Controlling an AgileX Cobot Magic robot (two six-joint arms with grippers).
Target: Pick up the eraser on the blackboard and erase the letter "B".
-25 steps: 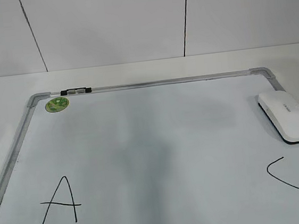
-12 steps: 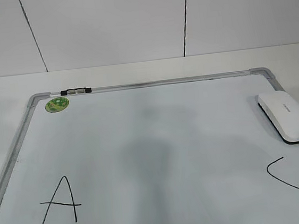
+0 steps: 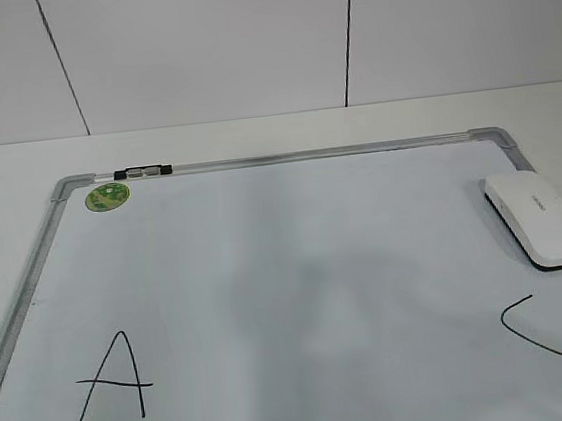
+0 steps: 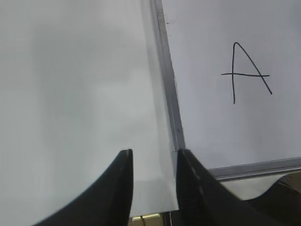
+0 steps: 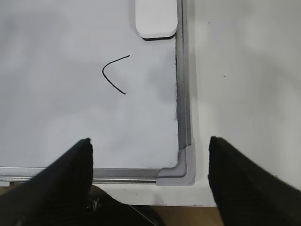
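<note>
White board (image 3: 287, 270) fills your frame: green sticker (image 3: 107, 197) upper left, "A" (image 3: 113, 381) lower left, "C" (image 3: 529, 325) lower right, eraser (image 3: 540, 216) at the right edge, nothing touching it. Left gripper (image 4: 153, 157) is narrowly parted, empty; right gripper (image 5: 150, 155) is wide apart, empty.

Dark vertical shadow on blackboard (image 3: 297, 269) centre — strong a second ago, weaker half a second ago — now nearly gone; only faint mottled patch remains between "A" (image 3: 113, 381) and "C" (image 3: 529, 325). Small dark object at far-left frame edge, visible a second ago, no longer in exterior view. Eraser (image 3: 540, 216) sits in the same position as a second ago, by right frame rail.
</note>
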